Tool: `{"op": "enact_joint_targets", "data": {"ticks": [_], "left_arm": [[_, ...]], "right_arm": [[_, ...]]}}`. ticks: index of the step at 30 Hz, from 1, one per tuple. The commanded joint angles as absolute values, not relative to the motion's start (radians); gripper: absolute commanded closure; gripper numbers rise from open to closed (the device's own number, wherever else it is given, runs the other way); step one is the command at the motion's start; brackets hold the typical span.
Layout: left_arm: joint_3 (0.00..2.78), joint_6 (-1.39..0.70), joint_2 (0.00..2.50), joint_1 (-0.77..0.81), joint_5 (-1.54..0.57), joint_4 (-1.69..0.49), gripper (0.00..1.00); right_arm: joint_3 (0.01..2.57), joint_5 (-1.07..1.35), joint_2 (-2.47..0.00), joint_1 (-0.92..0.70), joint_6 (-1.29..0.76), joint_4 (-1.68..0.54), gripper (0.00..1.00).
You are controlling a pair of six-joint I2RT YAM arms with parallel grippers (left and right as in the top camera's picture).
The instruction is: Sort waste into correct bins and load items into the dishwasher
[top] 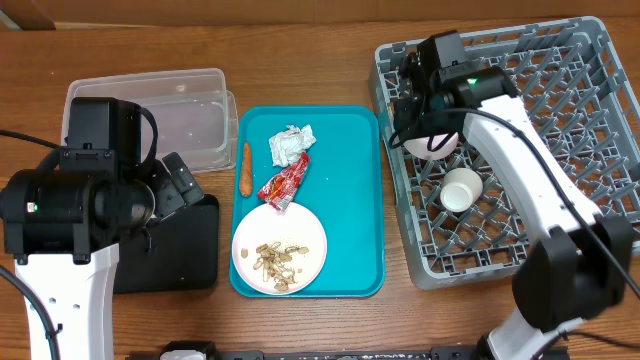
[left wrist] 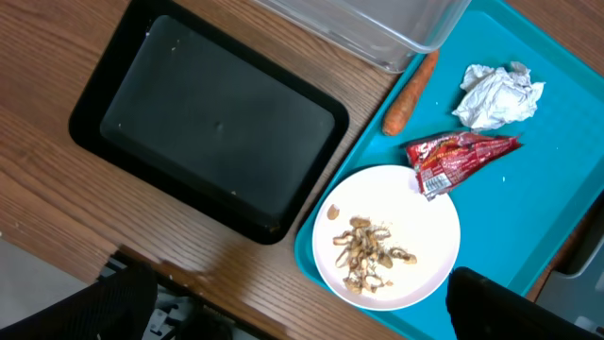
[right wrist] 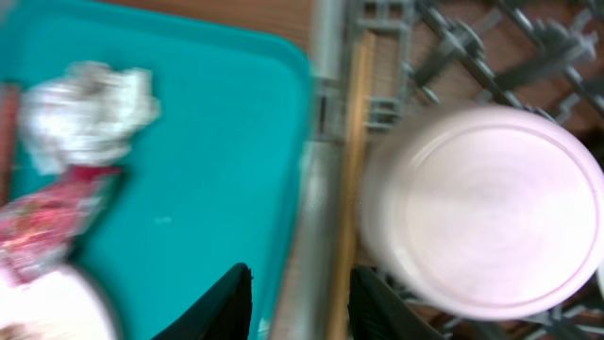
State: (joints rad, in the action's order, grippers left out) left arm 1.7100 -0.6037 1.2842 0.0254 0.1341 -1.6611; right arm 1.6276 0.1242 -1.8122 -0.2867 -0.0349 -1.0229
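1. My left tool (left wrist: pixel 300 288) is released, its jaws wide apart. It hangs above the black tray (left wrist: pixel 217 123), gripping nothing.
2. My right tool (right wrist: pixel 302 288) is released too, over the left rim of the grey dish rack (right wrist: pixel 326 104). A wooden chopstick (right wrist: pixel 352 179) lies along that rim and runs into the gap between the jaws.
3. A pale pink bowl (right wrist: pixel 481 208) sits upside down in the rack just right of the chopstick. A small white cup (top: pixel 461 188) stands nearer.
4. On the teal tray lie the crumpled napkin (left wrist: pixel 498 94), the carrot (left wrist: pixel 411 93) at its left edge, and the white plate (left wrist: pixel 425 212) of tan scraps (left wrist: pixel 370 253).
5. The red wrapper (left wrist: pixel 458 156) bears white script that I cannot read.
6. The clear tub (top: pixel 185 120) stands far left, beyond the black tray.
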Motion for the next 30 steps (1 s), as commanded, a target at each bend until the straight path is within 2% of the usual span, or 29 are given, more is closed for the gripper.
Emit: {"op": "enact_joint_targets", "data": {"ticks": [1, 2, 4, 5, 6, 13, 20, 30], "left_arm": [[1.721, -0.609, 1.288, 0.020, 0.145, -1.662, 0.00], [1.721, -0.609, 1.288, 0.020, 0.145, -1.662, 0.00], [1.721, -0.609, 1.289, 0.020, 0.145, -1.662, 0.00], [1.721, -0.609, 1.289, 0.020, 0.145, -1.662, 0.00], [1.721, -0.609, 1.289, 0.020, 0.145, -1.662, 0.00], [1.721, -0.609, 1.289, 0.020, 0.145, -1.662, 0.00], [1.721, -0.609, 1.288, 0.020, 0.145, -1.662, 0.00], [1.721, -0.609, 1.288, 0.020, 0.145, -1.662, 0.00]], "right_arm": [[1.692, 0.211, -1.618, -0.349, -0.058, -1.013, 0.63], [1.692, 0.212, -1.575, -0.369, -0.059, -1.010, 0.61], [1.692, 0.211, -1.477, -0.420, -0.058, -1.001, 0.48], [1.692, 0.211, -1.437, -0.444, -0.058, -0.996, 0.34], [1.692, 0.211, -1.398, -0.469, -0.057, -0.990, 0.00], [1.692, 0.212, -1.186, -0.600, -0.057, -1.007, 0.00], [1.692, 0.210, -1.087, -0.607, -0.057, -1.057, 0.00], [1.690, 0.041, -1.073, -0.605, -0.057, -1.131, 0.00]]}}
